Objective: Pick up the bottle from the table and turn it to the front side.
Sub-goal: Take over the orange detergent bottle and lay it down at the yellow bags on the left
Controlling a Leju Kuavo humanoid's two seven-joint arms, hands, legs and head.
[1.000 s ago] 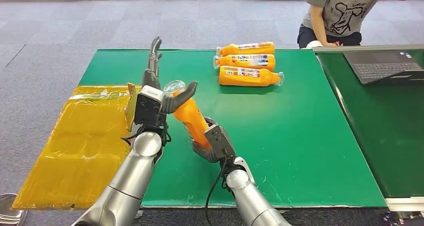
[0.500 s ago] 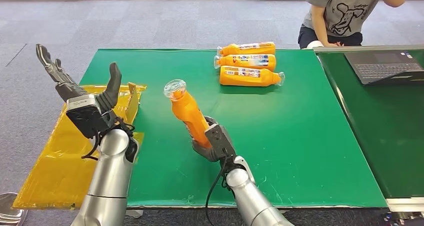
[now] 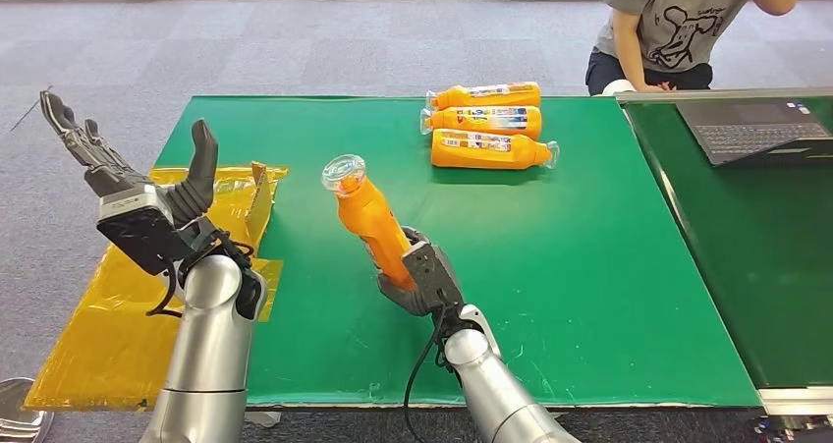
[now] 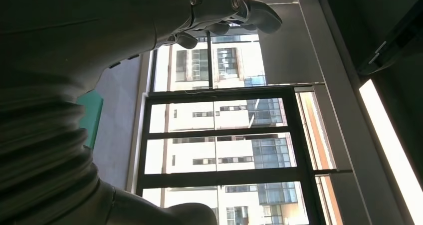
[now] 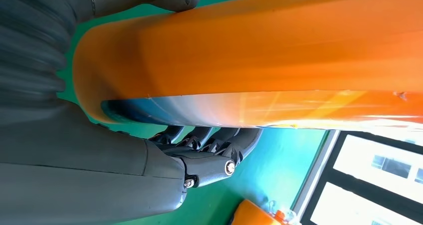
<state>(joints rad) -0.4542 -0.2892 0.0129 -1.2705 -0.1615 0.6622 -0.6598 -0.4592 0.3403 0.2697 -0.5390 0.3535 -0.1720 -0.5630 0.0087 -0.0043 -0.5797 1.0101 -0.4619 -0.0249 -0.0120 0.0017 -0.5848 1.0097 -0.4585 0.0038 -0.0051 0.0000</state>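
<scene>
We have the bottle (image 3: 371,225) lifted off the counter (image 3: 589,266) in our right hand (image 3: 417,281), left hand (image 3: 138,193) spread wide and empty; next, we judge, comes turning its label frontward.

Labels on the three lying bottles (image 3: 488,123) are too small to read

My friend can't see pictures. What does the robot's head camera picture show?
The right hand holds an orange bottle tilted above a green table. The open left hand is raised over yellow-taped cardboard; three more bottles lie near a person.
</scene>
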